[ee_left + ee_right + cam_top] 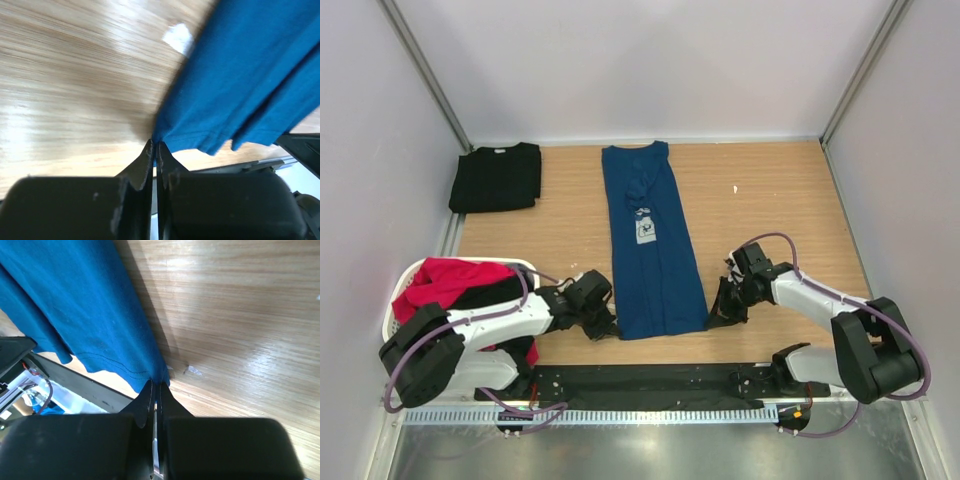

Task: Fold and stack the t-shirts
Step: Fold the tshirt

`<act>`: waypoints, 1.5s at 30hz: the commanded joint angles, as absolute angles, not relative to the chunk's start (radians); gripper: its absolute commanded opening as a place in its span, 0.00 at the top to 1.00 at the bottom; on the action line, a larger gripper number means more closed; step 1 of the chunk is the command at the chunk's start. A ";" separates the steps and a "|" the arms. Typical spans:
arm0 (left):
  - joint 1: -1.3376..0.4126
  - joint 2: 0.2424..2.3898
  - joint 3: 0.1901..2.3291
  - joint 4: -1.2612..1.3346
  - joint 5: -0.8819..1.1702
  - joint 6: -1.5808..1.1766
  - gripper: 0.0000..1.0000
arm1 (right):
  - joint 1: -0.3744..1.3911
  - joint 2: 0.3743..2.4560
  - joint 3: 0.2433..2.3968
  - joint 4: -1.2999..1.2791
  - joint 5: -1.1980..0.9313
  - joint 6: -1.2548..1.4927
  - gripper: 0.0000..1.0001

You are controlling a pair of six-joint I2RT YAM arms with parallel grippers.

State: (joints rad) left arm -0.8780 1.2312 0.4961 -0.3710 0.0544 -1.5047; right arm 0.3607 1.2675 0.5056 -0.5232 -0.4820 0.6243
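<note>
Your two grippers pinch the near hem of the blue t-shirt [650,240], one at each corner. The shirt lies in the middle of the wooden table [770,190], folded into a long narrow strip. Its long axis runs straight away from you, collar at the far end, and a small pale print [645,230] faces up near the middle. The left gripper [604,322] is clamped on the near left corner. Its wrist view shows the fingers closed tight, with the blue hem [250,75] rising straight out of the tips [154,147]. The right gripper [718,312] mirrors it on the near right corner, its tips [155,385] likewise shut on the edge of the cloth [65,300]. All the fabric therefore lies beyond the fingers, away from the arm bases. Neither arm is nearer than the other, so the likely next fold means carrying both corners forward together along that axis toward the collar. A black t-shirt [497,177] lies already folded in the far left corner, well apart from the blue one; it looks like the start of the stack. By your left arm, the white laundry basket [405,285] holds a crumpled red t-shirt [450,277] on top of a dark garment [485,295], both unfolded.
</note>
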 commanded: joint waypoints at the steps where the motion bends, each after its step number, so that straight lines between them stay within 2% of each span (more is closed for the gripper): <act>1: -0.881 1.236 0.583 -0.439 0.025 -1.467 1.00 | 0.367 1.275 0.520 -0.538 -0.532 0.644 0.99; 9: -0.769 1.218 0.784 -0.597 0.028 -1.307 1.00 | 0.367 1.328 0.830 -0.684 -0.534 0.615 0.99; 17: -0.573 1.307 1.007 -0.661 0.038 -1.097 1.00 | 0.324 1.560 1.153 -0.704 -0.499 0.560 0.99; 21: -0.519 1.428 1.086 -0.609 0.084 -1.031 1.00 | 0.311 1.684 1.297 -0.698 -0.509 0.540 0.99; 22: -0.485 1.507 1.176 -0.615 0.100 -0.990 1.00 | 0.307 1.785 1.424 -0.710 -0.505 0.523 0.99; 28: -0.442 1.656 1.285 -0.580 0.115 -0.947 1.00 | 0.278 1.917 1.607 -0.721 -0.489 0.517 0.99; 34: -0.396 1.776 1.387 -0.540 0.149 -0.900 1.00 | 0.259 2.037 1.753 -0.744 -0.476 0.502 0.99; 45: -0.353 1.887 1.468 -0.499 0.156 -0.899 1.00 | 0.232 2.166 1.861 -0.736 -0.509 0.483 0.99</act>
State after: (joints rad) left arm -0.3656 1.8584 1.4181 -0.5407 0.1341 -0.9226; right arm 0.2375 2.1418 1.7939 -0.7406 -0.4873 0.5014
